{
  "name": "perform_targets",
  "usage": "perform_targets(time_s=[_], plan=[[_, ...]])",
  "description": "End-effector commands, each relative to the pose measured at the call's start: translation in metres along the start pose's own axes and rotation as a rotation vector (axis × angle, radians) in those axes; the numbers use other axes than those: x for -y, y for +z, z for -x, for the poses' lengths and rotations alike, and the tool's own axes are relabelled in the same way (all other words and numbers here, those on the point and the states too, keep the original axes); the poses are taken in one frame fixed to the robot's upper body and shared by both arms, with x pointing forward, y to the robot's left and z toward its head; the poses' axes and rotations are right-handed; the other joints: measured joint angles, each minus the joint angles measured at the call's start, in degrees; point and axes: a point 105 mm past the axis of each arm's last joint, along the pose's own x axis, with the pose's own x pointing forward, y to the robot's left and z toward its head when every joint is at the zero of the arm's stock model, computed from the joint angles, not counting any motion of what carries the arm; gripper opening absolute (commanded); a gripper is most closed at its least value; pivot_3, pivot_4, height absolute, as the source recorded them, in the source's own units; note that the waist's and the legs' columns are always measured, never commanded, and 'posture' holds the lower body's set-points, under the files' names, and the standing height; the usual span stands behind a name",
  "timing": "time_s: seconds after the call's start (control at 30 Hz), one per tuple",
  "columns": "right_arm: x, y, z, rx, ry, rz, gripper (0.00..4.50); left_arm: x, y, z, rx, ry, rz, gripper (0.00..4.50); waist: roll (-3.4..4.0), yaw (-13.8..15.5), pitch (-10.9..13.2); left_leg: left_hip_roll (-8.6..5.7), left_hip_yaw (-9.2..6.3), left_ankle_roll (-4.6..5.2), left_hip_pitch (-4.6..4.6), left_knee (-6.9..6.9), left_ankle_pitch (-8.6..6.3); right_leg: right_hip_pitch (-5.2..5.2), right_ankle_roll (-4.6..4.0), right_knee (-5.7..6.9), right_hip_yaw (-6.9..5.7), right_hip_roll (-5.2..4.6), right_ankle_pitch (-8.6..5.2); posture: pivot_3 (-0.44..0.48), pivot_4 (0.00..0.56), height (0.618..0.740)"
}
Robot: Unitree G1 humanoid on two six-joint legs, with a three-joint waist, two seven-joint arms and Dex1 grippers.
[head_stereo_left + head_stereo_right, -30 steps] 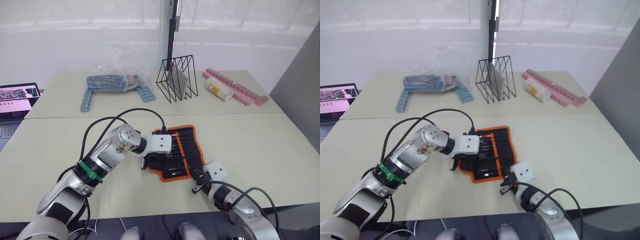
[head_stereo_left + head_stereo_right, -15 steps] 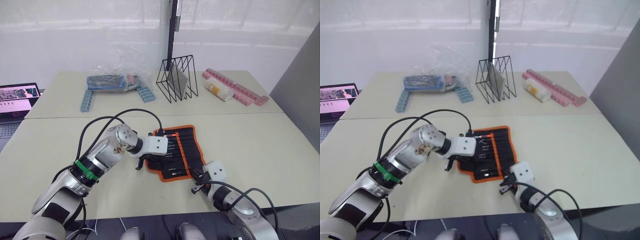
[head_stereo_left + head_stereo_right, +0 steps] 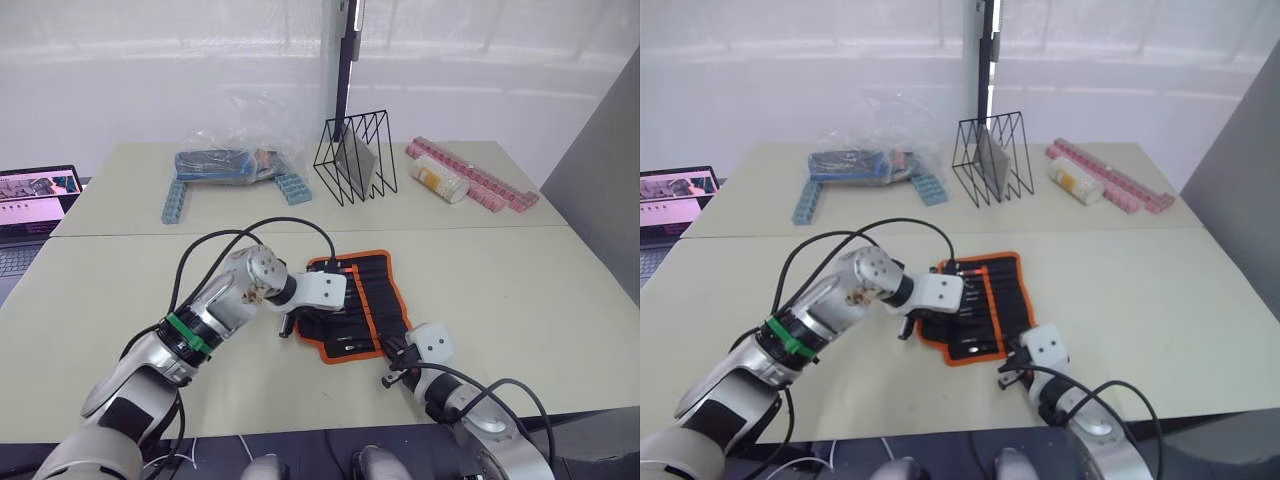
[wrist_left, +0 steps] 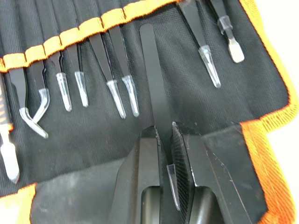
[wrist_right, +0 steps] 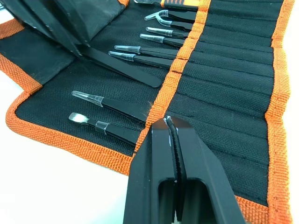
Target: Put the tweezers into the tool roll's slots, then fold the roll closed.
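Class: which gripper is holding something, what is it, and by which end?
The left gripper pinches one tweezer near its capped tip; the right gripper holds nothing.

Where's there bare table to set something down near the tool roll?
Bare table lies on the robot's right of the tool roll, and more beyond the left arm. The far side is crowded: plastic bag, wire rack, pink strips.

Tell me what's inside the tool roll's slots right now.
Several tweezers sit in the slots of the tool roll, clear-capped tips sticking out. The left hand grips one more tweezer, its end at a slot's mouth. The fabric hides the pocketed ends.
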Motion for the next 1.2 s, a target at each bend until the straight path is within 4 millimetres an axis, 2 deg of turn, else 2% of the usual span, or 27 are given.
perform_targets(time_s=[0.03, 0.27, 0.47, 0.67, 0.87, 1.07, 1.2], plan=[[-0.011, -0.022, 0.001, -0.085, 0.022, -0.044, 0.00, -0.009, 0.010, 0.001, -0.005, 0.023, -0.065, 0.03, 0.00, 0.0, 0.0, 0.00, 0.00, 0.00, 0.00, 0.00, 0.00, 0.00, 0.00, 0.01, 0.00, 0.00, 0.00, 0.000, 0.150, 0.724], [-0.010, -0.023, 0.002, -0.087, 0.012, -0.048, 0.00, -0.015, 0.028, -0.012, 0.031, 0.026, -0.096, 0.03, 0.00, 0.0, 0.0, 0.00, -0.01, 0.00, 0.00, 0.00, 0.00, 0.00, 0.00, 0.01, 0.00, 0.01, 0.00, 0.000, 0.150, 0.724], [-0.009, -0.023, 0.003, -0.093, 0.012, -0.041, 0.00, -0.011, 0.042, -0.029, 0.072, 0.016, -0.098, 0.03, 0.00, 0.1, 0.0, -0.01, -0.01, 0.00, 0.00, 0.00, 0.00, 0.01, 0.00, 0.02, 0.00, 0.02, 0.00, 0.000, 0.150, 0.724], [-0.007, -0.023, 0.004, -0.095, 0.013, -0.038, 0.00, -0.009, 0.042, -0.040, 0.085, 0.021, -0.070, 0.03, 0.01, 0.4, 0.0, -0.01, -0.02, 0.00, 0.01, 0.07, 0.00, 0.06, 0.00, 0.02, 0.01, 0.01, 0.00, 0.000, 0.150, 0.724], [-0.007, -0.023, 0.005, -0.098, 0.012, -0.036, 0.00, -0.010, 0.041, -0.043, 0.091, 0.030, -0.059, 0.03, 0.01, 0.8, 0.0, -0.02, -0.02, 0.00, 0.02, 0.11, 0.00, 0.11, 0.00, 0.02, 0.01, -0.01, 0.00, 0.000, 0.150, 0.724], [-0.007, -0.022, 0.005, -0.098, 0.012, -0.035, 0.00, -0.013, 0.048, -0.049, 0.107, 0.040, -0.060, 0.03, 0.00, 1.2, 0.0, -0.03, -0.02, 0.00, 0.07, 0.18, 0.00, 0.19, 0.01, 0.02, 0.01, -0.01, 0.00, 0.000, 0.150, 0.724], [-0.006, -0.022, 0.005, -0.097, 0.010, -0.034, 0.00, -0.012, 0.045, -0.051, 0.104, 0.039, -0.057, 0.03, 0.01, 1.3, -0.1, -0.04, -0.02, 0.00, 0.09, 0.20, 0.00, 0.22, 0.01, 0.02, 0.01, -0.01, 0.00, 0.000, 0.150, 0.724]])
